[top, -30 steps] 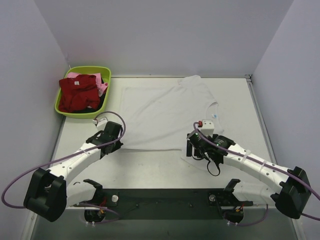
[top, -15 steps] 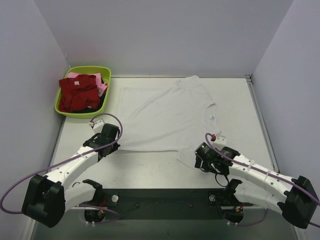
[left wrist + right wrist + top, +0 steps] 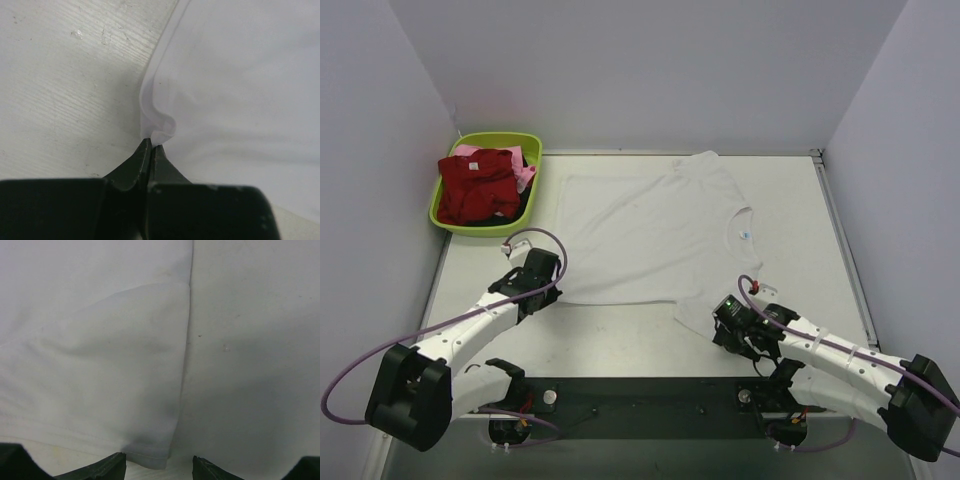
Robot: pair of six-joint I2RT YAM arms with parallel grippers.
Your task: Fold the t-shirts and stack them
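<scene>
**Right gripper** [image 3: 159, 463]: jaws apart. Over the last second it has been drawn back from the collar side of the white t-shirt [image 3: 650, 230] to the corner of the near sleeve [image 3: 100, 380], and the jaws have been narrowed. The sleeve hem lies between the fingertips and is not yet pinched.

**Left gripper** [image 3: 151, 143]: jaws together, clamped on a small curl of the same shirt's bottom corner. This hold is unchanged.

**Meaning for the task:** two near corners are being secured, and a first fold away from the arms is judged to be in preparation.

**White t-shirt:** spread flat on the tabletop [image 3: 790, 200], collar to the right.

**Red t-shirt** [image 3: 478, 185] and **pink t-shirt** [image 3: 525, 178]: heaped unfolded in the green basin [image 3: 535, 160] at the far left.

**Edges and room:**
- The near hem runs beside a bare strip in front of the arm bases.
- Bare tabletop is left to the right of the collar.
- Walls close in the far, left and right sides.
</scene>
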